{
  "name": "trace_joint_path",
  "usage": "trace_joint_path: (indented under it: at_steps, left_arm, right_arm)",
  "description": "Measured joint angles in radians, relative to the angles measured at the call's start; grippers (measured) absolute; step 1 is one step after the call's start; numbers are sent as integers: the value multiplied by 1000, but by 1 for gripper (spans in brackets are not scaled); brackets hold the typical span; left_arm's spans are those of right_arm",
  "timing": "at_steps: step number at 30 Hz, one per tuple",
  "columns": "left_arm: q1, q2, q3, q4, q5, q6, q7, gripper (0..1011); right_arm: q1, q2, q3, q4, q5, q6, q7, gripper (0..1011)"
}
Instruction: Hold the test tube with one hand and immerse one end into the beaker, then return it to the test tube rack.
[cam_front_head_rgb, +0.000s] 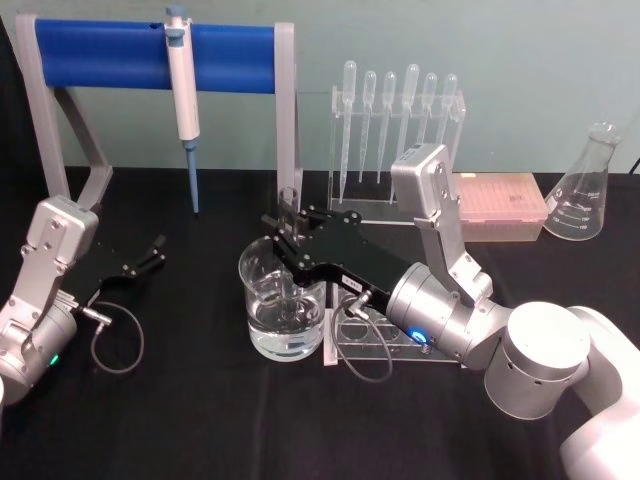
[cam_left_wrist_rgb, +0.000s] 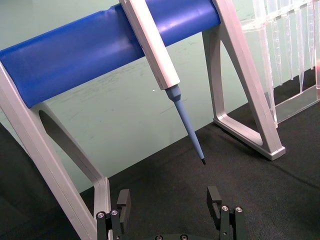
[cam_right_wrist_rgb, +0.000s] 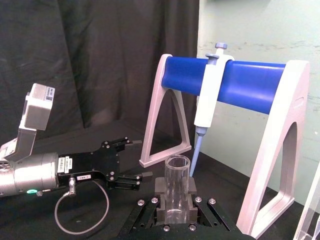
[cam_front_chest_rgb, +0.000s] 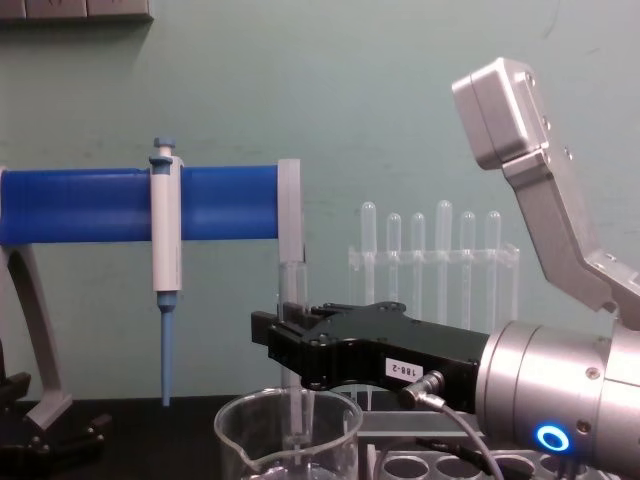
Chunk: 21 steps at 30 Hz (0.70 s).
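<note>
Silver-wristed and ringed in blue light, the black right gripper (cam_front_chest_rgb: 290, 335) labelled "188-2" reaches over the table with its jaws clamped on the clear glass test tube (cam_front_chest_rgb: 292, 285), gripping it in its upper part with the open rim just above the jaws. Held upright, the tube runs down from the jaws into the wide clear glass beaker (cam_front_chest_rgb: 235, 440) directly below them. Its rounded end is inside the beaker walls, though whether it has met the water cannot be told.

The dip looks to be the step in hand. Doing it well likely means lowering straight down, keeping the tube vertical and off the beaker's wall, until the end is plainly under the surface. The grip should stay firm, since smooth wet glass can slide. The lift should clear the rolled rim before any sideways travel.

Behind the jaws, under the right forearm, waits the clear plastic test tube rack (cam_front_head_rgb: 340, 345) with its round holes.

Well off to the left of them, the black left gripper (cam_front_head_rgb: 155, 250) sits parked low over the black table (cam_front_head_rgb: 200, 420), jaws apart and empty.
</note>
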Motion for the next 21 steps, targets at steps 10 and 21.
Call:
trace_joint_path:
  at_steps: [10, 21]
  left_arm:
    - [0, 0, 0, 0, 0, 0, 0, 1000]
    - [0, 0, 0, 0, 0, 0, 0, 1000]
  right_arm:
    - [0, 0, 0, 0, 0, 0, 0, 228]
    - [0, 0, 0, 0, 0, 0, 0, 228]
